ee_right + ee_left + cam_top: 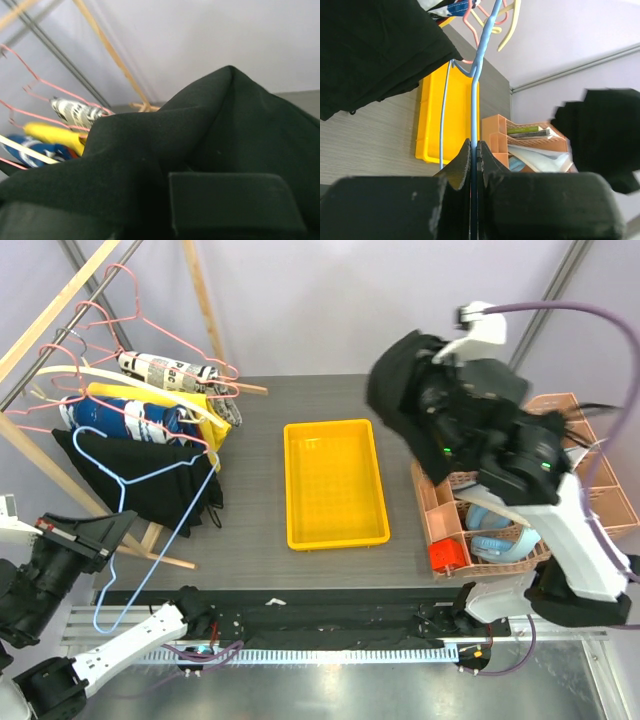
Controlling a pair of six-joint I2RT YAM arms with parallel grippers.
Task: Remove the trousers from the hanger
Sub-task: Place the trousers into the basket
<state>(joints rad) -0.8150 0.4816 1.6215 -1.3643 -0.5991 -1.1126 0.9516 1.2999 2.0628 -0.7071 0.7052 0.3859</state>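
Right end effector (432,390) is raised high over the right side of the bench (255,500), with the black trousers (398,390) bunched around it. Its fingers are buried in the cloth and it is clamped narrow on the trousers. In the right wrist view the trousers (150,150) fill about the lower half of the frame, wrapped right over the fingers. The trousers are in the air, clear of the bench, hanging above the orange organizer (590,480) and just right of the yellow tray (335,483). They are well apart from the blue hanger (474,110) and touch no part of it. Left end effector (125,523) is raised at the left edge of the bench. The left wrist view shows the left end effector (475,155) pinched tight on the hanger's thin wire, jaws nearly together. The hanger runs up from that grip toward the wooden rack (60,300), its wire bare in front of another black cloth (150,485) that hangs on the rack with blue and yellow clothes and pink hangers. From the left wrist the trousers (600,135) show as a dark lump far right, above the organizer. The tray lies flat mid-bench between the two arms.
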